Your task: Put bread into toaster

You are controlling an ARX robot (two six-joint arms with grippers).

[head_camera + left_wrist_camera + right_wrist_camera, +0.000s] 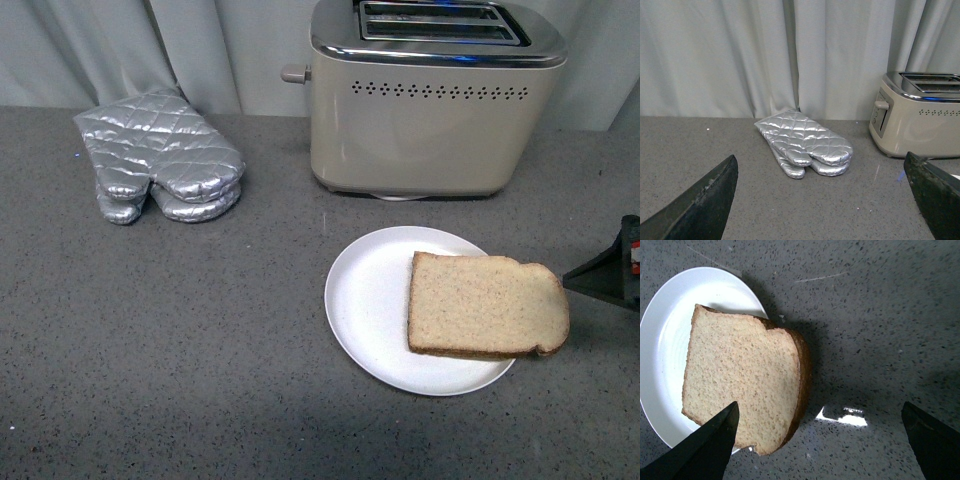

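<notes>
A slice of light brown bread (pixel 485 305) lies flat on a white plate (pixel 365 300), its rounded crust end hanging over the plate's right rim. Behind the plate stands the cream toaster (pixel 430 120) with a chrome top, two slots and a lever knob on its left side. My right gripper (pixel 820 407) hovers open just right of the bread (pixel 740 385), one finger over the slice's corner, nothing held; only its tip (pixel 610 272) shows in the front view. My left gripper (pixel 820 157) is open and empty over bare counter, facing the oven mitt and curtain.
A silver quilted oven mitt (pixel 160 155) lies on the grey speckled counter at the back left, also in the left wrist view (pixel 805 142). A pale curtain hangs behind the counter. Plate (pixel 665 340) rim curves under the bread.
</notes>
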